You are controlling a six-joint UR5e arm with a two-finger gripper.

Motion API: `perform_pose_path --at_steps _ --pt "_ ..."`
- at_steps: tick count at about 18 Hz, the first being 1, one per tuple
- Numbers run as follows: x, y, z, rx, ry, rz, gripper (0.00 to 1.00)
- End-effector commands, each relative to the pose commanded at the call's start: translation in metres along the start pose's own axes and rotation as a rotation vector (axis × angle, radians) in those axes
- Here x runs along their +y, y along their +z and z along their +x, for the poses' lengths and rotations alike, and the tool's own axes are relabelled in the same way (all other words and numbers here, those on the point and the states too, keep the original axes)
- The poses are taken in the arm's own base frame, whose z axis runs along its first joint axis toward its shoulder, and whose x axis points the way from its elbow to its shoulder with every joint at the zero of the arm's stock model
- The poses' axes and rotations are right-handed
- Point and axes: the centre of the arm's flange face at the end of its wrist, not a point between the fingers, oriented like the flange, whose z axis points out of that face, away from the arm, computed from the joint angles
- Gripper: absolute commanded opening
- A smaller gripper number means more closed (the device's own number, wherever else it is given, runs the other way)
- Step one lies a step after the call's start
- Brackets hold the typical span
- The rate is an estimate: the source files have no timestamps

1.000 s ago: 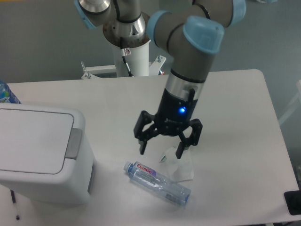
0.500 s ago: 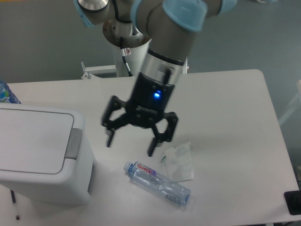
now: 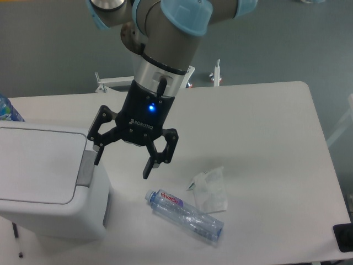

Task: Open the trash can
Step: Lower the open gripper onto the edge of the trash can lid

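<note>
The trash can [image 3: 38, 187] is a large white boxy bin at the left of the table, its flat lid down and its grey push tab [image 3: 85, 167] on the right rim. My gripper [image 3: 123, 164] hangs open just right of that tab, with nothing between its fingers. Its nearer fingertip [image 3: 99, 158] is close beside the tab; whether it touches I cannot tell.
A clear plastic bottle [image 3: 185, 215] lies on the white table [image 3: 265, 127] near the front, with a crumpled white wrapper [image 3: 211, 189] just behind it. A blue-capped bottle [image 3: 6, 109] peeks in at the left edge. A dark object [image 3: 344, 237] sits at the right front corner.
My gripper has swung left across the table, from above the wrapper and bottle to beside the trash can's push tab. It stayed open. The bin lid has not moved.
</note>
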Motion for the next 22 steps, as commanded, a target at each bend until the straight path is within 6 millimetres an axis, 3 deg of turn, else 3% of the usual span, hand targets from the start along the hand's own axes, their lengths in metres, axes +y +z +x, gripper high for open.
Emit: perform_pose_path --at_steps 5,15,22 --pt "0.007 0.011 -0.008 -0.02 0.01 -0.018 1.0" --pt "0.019 0.036 0.004 0.003 0.028 -0.045 1.0" --pt "0.021 0.039 0.0 -0.029 0.029 -0.058 1.0"
